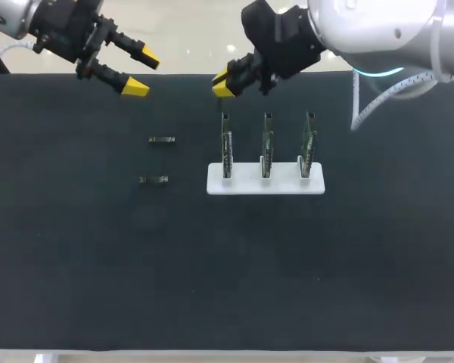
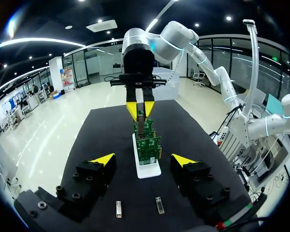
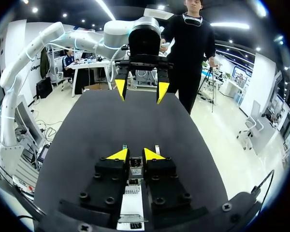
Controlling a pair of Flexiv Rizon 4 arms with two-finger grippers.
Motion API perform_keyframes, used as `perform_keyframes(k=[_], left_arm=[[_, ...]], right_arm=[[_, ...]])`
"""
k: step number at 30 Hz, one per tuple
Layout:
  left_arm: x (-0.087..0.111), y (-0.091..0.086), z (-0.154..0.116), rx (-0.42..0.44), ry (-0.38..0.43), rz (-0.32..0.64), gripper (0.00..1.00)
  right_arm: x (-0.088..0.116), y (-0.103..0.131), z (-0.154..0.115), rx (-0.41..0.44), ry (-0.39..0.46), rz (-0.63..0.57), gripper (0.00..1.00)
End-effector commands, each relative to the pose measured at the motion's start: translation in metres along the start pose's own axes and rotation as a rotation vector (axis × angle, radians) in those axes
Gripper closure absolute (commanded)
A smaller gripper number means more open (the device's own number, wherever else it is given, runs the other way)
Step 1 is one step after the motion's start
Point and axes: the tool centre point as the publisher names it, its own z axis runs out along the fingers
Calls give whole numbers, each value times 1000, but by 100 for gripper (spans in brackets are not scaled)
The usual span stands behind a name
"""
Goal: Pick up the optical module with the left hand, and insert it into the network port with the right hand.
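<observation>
Two small optical modules (image 1: 161, 140) (image 1: 153, 180) lie on the black mat to the left of a white stand (image 1: 265, 184) that holds three upright circuit boards. My left gripper (image 1: 142, 72) hangs open and empty above the mat's far left. In the left wrist view both modules (image 2: 118, 209) (image 2: 158, 205) lie under it. My right gripper (image 1: 225, 82) hovers just behind the leftmost board (image 1: 226, 144), with its fingers nearly together. A third optical module (image 3: 136, 170) sits between those fingers, above the stand (image 3: 130, 209). The left wrist view shows that gripper (image 2: 139, 108) just over the boards (image 2: 147, 140).
The black mat (image 1: 212, 272) covers the whole table top. The stand sits near the middle, and the two loose modules lie about a hand's width to its left. My left gripper (image 3: 140, 91) faces the right wrist camera from across the mat.
</observation>
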Motion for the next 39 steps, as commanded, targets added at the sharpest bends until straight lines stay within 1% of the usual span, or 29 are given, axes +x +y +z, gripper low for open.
perform_keyframes(k=[1,14,25,39], left_arm=[[0,1,0,3,3,-1,0],[0,1,0,3,3,-1,0],[0,1,0,3,3,-1,0],[0,1,0,3,3,-1,0]], right_arm=[[2,1,-2,-13,-22,-4,100],[8,2,-5,-13,-29,-10,100],[8,4,-6,-16,-32,-11,100],[11,0,-5,-35,-42,-27,100]])
